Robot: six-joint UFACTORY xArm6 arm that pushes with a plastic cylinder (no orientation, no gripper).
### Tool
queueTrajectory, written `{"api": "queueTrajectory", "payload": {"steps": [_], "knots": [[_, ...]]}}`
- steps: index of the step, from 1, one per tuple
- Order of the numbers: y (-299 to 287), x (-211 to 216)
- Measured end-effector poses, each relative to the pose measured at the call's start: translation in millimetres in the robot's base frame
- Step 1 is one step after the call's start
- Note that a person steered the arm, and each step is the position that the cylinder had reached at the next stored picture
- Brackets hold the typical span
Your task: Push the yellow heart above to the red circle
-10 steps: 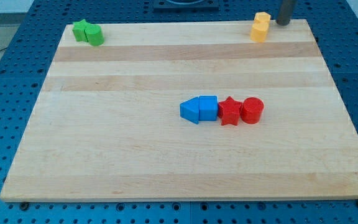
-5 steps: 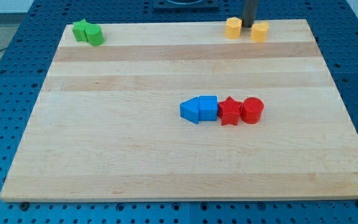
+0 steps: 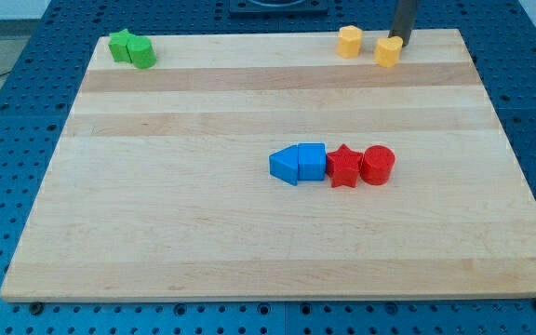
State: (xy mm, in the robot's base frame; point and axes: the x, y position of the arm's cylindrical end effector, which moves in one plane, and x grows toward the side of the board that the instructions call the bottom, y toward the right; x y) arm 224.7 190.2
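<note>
Two yellow blocks sit near the board's top edge: one (image 3: 349, 42) to the left and one (image 3: 388, 51) to the right. The right one is the heart. My tip (image 3: 404, 42) is at the upper right corner of the right yellow block, touching or nearly touching it. The red circle (image 3: 378, 164) lies right of the board's middle, well below the yellow blocks. It is the right end of a row of blocks.
A red star (image 3: 344, 167) touches the red circle's left side. Two blue blocks (image 3: 286, 165) (image 3: 312, 161) continue the row leftward. Two green blocks (image 3: 119, 44) (image 3: 142, 52) sit at the top left corner of the wooden board (image 3: 249, 251).
The tip went left between the two yellow blocks, parting them, with one pushed left. It has since moved right to the right yellow block's upper right, and that block has shifted slightly down.
</note>
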Motion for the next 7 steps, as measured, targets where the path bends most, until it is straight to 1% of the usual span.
{"api": "queueTrajectory", "payload": {"steps": [1, 4, 7], "knots": [[-3.7, 10.5], [-54.7, 14.9], [-65.5, 27.7]]}}
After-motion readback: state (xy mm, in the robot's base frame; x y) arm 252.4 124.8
